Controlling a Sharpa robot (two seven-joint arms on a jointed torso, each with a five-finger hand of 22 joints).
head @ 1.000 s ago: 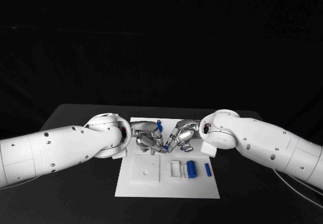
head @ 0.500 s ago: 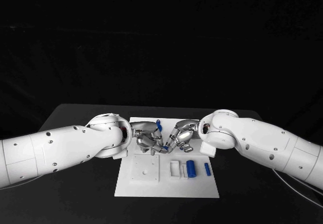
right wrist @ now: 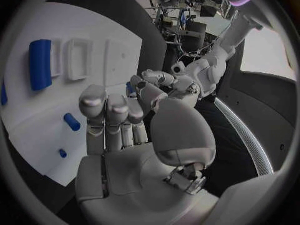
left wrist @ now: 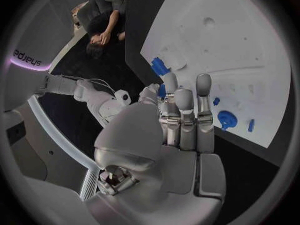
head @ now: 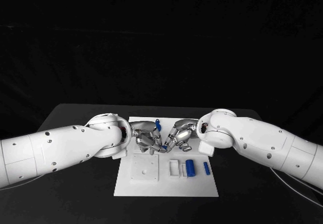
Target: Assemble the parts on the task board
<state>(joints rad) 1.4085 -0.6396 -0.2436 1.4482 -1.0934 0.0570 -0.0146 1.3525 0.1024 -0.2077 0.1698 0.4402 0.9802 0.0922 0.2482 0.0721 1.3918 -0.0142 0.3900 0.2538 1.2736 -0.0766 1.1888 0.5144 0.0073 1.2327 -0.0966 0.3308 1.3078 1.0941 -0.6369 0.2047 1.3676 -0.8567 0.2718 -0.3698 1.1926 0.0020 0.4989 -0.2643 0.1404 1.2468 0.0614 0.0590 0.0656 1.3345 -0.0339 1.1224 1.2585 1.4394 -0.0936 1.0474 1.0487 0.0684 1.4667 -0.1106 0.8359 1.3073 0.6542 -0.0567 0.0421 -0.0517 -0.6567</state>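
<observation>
Pinching one small blue part (head: 164,148) between our left robot hand (head: 147,138) and right robot hand (head: 179,138) — hard, light, slippery — we grip its sides.

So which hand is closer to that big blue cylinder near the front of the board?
Right. The right hand hovers just behind the blue cylinder; the left hand is only slightly farther off.
</observation>
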